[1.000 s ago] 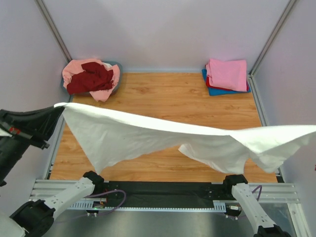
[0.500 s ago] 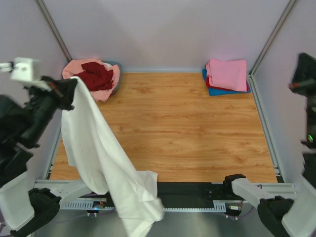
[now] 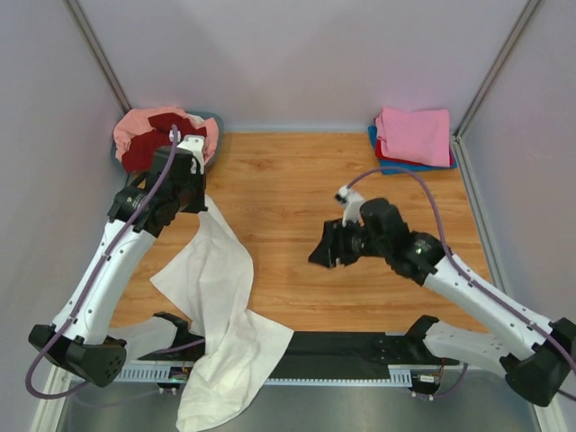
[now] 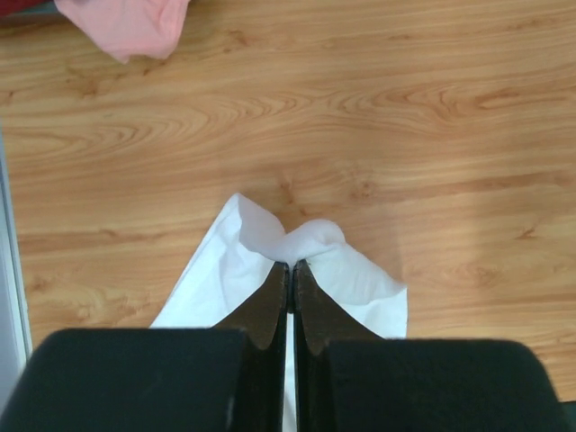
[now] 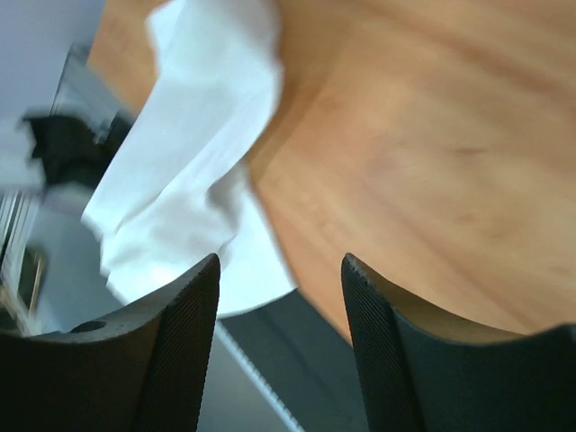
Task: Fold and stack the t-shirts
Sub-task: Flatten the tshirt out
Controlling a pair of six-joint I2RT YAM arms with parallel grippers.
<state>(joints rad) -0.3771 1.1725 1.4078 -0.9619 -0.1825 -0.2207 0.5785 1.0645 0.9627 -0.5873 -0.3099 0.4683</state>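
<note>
Top camera looks down; both close wrist cameras share the white t-shirt [image 3: 216, 283].

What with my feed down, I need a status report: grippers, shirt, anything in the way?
Left gripper shut on white t-shirt, one fold pinched. Right gripper open, empty, above the table. Shirt bunched, trailing over near edge. Nothing blocking.

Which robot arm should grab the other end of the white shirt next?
Right, probably. The right gripper is open and empty above the table, pointing toward the white t-shirt. The left gripper is shut on a fold of that shirt.
</note>
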